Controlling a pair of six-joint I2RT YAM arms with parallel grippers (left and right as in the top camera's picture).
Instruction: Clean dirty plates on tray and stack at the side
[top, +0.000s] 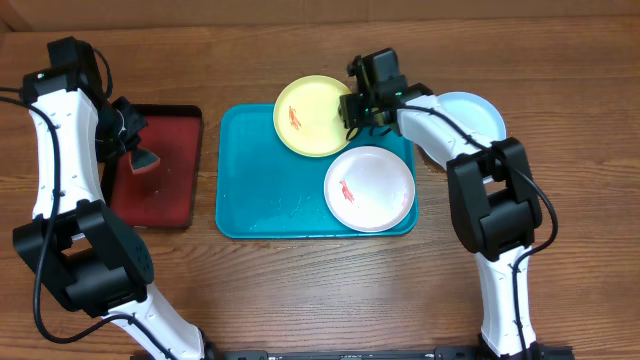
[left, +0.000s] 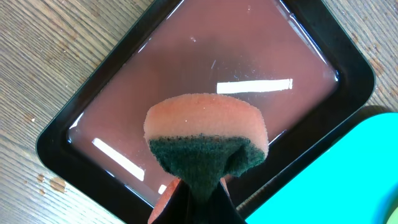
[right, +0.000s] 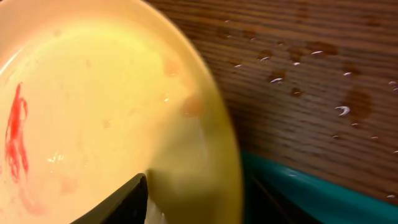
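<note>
The turquoise tray (top: 250, 200) lies mid-table. A yellow-green plate (top: 312, 115) with a red smear overlaps the tray's far rim, and a white plate (top: 369, 188) with a red smear lies in its right half. A pale mint-blue plate (top: 470, 115) rests on the wood to the right. My right gripper (top: 358, 110) straddles the yellow-green plate's (right: 93, 106) right rim. One finger (right: 121, 202) lies on the plate's inner face, the other is just outside the rim. My left gripper (top: 138, 150) is shut on an orange-and-green sponge (left: 205, 134) above the dark-red tray (left: 205, 56).
The dark-red tray (top: 155, 165) with a black rim sits left of the turquoise tray, a narrow strip of wood between them. Water drops dot the wood (right: 311, 81) beyond the yellow-green plate. Bare brown tabletop (top: 330, 290) stretches along the front.
</note>
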